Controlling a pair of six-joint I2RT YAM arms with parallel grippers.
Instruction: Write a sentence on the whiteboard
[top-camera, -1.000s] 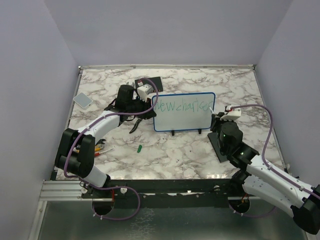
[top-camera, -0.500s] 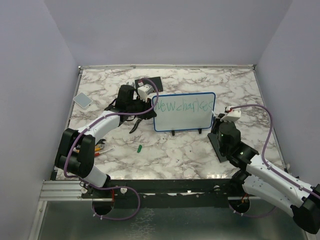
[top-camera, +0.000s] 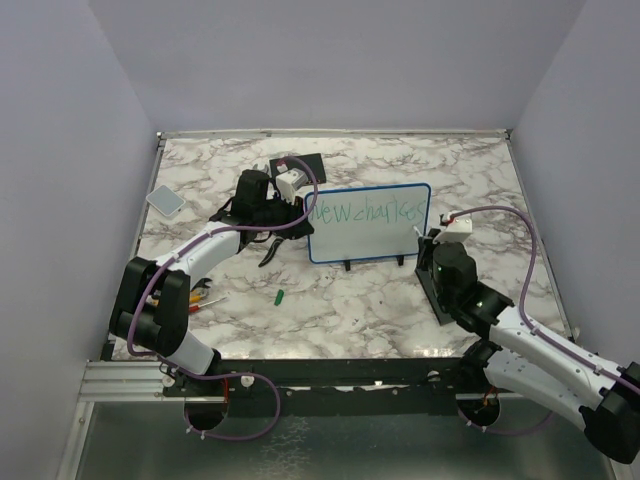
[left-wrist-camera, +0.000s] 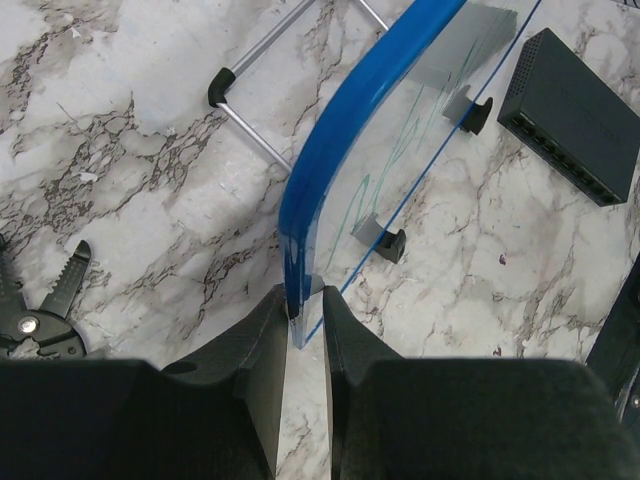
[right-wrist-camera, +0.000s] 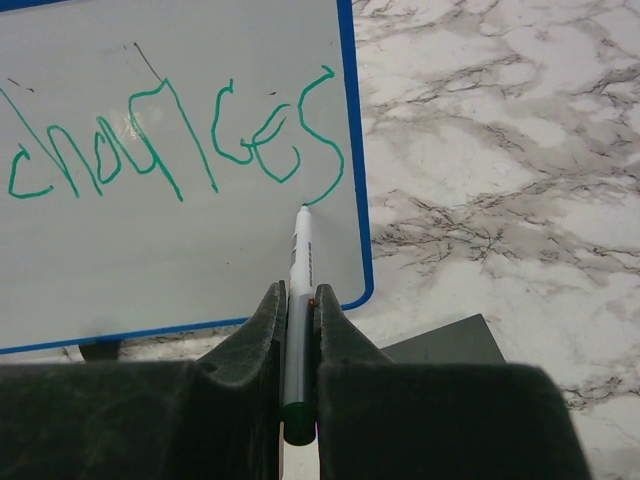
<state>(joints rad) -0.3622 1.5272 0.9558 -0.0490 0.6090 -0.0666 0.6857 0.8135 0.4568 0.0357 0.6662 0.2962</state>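
The surface (top-camera: 350, 300) carried the whiteboard (top-camera: 368, 235) upright near its middle. Your left gripper (left-wrist-camera: 303, 320) was clamped on the board's blue edge. Your right gripper (right-wrist-camera: 295, 300) was clamped on the marker (right-wrist-camera: 301, 250), tip at the last letter of the sentence (right-wrist-camera: 192, 135). Line 2 called for a clean lift, then light, steady pressure against your brace.

On the marble table (top-camera: 350, 300) rest the whiteboard (top-camera: 368, 235), a black box (left-wrist-camera: 575, 115), pliers (left-wrist-camera: 35, 310) and a green cap (top-camera: 281, 296).

The box (top-camera: 303, 163) lies behind the whiteboard (top-camera: 365, 242).
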